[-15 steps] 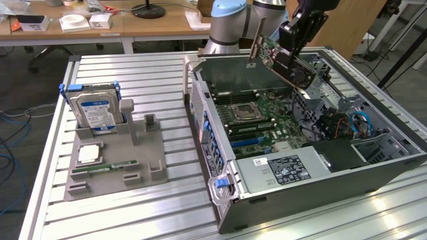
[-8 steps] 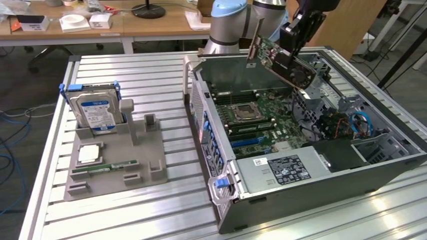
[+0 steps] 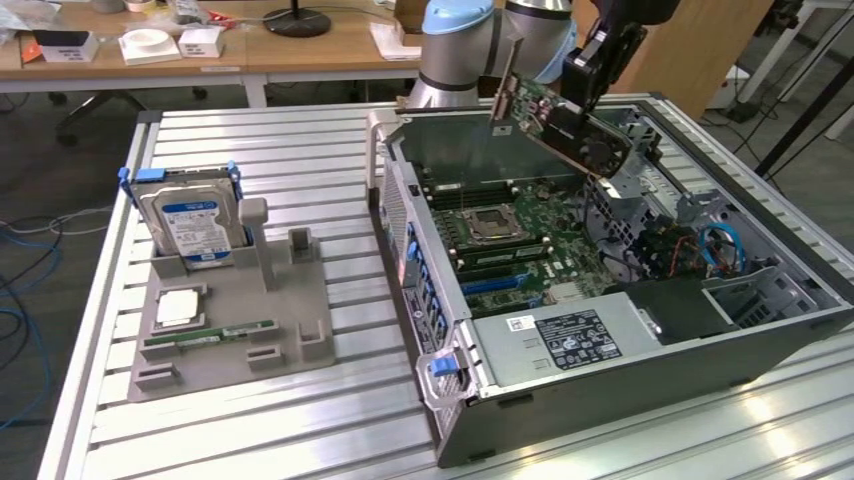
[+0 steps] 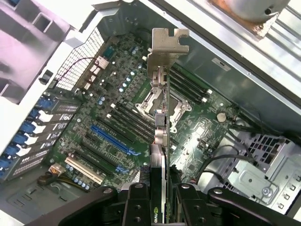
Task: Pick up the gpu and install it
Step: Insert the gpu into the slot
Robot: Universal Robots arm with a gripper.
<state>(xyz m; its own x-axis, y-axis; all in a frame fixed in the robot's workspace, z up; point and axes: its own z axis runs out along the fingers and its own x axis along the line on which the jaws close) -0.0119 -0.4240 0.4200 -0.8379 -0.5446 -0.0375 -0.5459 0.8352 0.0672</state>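
**GPU held over the open case**

The gripper (image 3: 579, 85) is closed narrowly on the gpu (image 3: 571, 128). In the wrist view its fingers (image 4: 136, 207) clamp the card from both sides. The card hangs tilted over the far end of the computer case (image 3: 641, 375), above the motherboard (image 3: 527, 235) and seemingly clear of it. Its silver bracket (image 4: 167, 47) is at the end away from the gripper. At the exterior view's left, a hard drive (image 3: 194, 222) and memory stick (image 3: 210, 336) sit in a grey holder (image 3: 296, 325).
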